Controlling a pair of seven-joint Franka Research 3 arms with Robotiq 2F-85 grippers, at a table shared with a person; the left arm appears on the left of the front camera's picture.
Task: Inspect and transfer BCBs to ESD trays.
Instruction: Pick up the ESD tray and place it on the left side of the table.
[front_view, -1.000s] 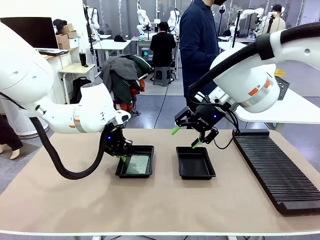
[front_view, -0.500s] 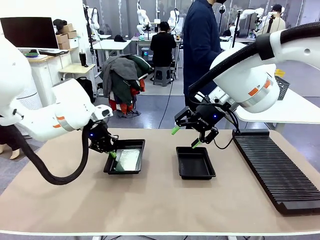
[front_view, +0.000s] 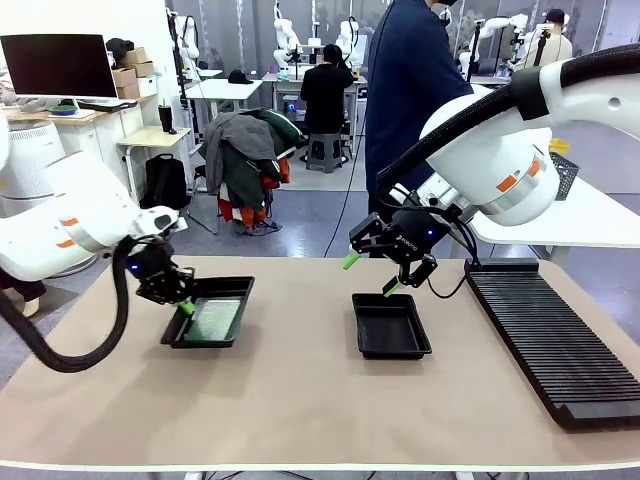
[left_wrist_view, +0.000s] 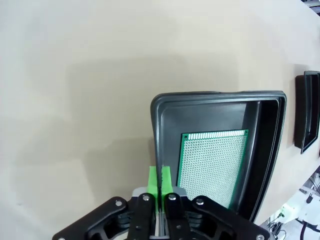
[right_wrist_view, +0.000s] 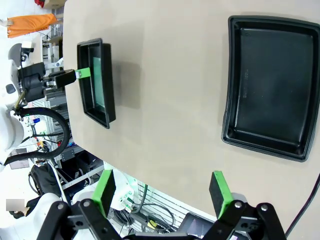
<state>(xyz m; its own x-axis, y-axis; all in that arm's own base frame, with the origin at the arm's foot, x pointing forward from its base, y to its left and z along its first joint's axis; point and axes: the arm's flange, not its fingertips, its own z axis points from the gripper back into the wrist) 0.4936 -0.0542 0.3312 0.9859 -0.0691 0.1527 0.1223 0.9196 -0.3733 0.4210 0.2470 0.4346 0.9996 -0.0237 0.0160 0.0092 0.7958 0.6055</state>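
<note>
Grey floor (front_view: 300, 215), white desks (front_view: 150, 138), a dark monitor (front_view: 55, 65) beyond.

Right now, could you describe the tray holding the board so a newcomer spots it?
On the table, look left of the ribbed rack, past the empty black tray. The next black tray, rim pinched by the left gripper, alone holds a green board.

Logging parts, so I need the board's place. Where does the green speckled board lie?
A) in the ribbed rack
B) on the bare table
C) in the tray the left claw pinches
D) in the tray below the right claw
C: the board lies flat on the floor of the tray whose rim the left claw pinches; the other tray holds nothing.
</note>
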